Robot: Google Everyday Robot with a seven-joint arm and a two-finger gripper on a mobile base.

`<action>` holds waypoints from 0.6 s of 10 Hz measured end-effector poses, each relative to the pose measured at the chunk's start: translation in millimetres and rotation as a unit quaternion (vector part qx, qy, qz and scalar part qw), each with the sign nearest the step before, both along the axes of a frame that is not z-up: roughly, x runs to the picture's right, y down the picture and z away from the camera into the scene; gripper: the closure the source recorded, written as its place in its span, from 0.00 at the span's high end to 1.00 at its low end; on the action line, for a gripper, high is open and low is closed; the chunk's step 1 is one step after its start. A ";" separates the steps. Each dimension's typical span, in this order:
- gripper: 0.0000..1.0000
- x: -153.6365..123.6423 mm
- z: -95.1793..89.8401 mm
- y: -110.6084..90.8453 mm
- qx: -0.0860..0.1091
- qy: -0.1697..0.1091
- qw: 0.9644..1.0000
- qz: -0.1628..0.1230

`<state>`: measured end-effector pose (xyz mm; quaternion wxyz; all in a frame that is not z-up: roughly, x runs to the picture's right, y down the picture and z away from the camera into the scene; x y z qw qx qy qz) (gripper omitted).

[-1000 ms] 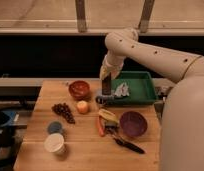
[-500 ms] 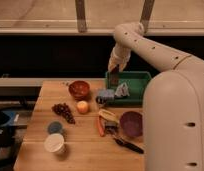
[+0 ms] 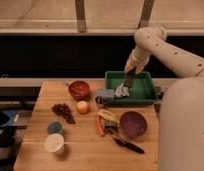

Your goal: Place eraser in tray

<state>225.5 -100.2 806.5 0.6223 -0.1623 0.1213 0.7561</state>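
My gripper [image 3: 129, 80] hangs from the arm over the middle of the green tray [image 3: 145, 94], at the back right of the wooden table. It is shut on a small dark block, the eraser [image 3: 129, 82], held well above the tray floor. A crumpled grey-white thing [image 3: 120, 91] lies at the tray's left rim, just below and left of the gripper.
A blue-grey box [image 3: 105, 94] sits left of the tray. A red-brown bowl [image 3: 79, 89], an orange [image 3: 83, 106], grapes [image 3: 63, 111], a small blue-topped can [image 3: 55, 127] and a white cup [image 3: 55, 144] stand to the left. A purple bowl [image 3: 133, 123], an orange-handled tool [image 3: 101, 127] and a black-handled tool [image 3: 128, 145] lie in front.
The gripper moved right from beside the blue-grey box and now hangs over the tray's middle. The things on the table have not moved.
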 end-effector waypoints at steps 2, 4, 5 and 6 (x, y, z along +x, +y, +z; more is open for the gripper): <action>0.00 9.0 -2.4 2.1 0.006 0.005 1.000 0.005; 0.00 8.2 -2.7 2.2 0.006 0.003 1.000 0.007; 0.00 10.3 -2.5 2.6 0.006 0.005 1.000 0.005; 0.00 6.4 -1.0 2.0 0.008 0.004 1.000 0.006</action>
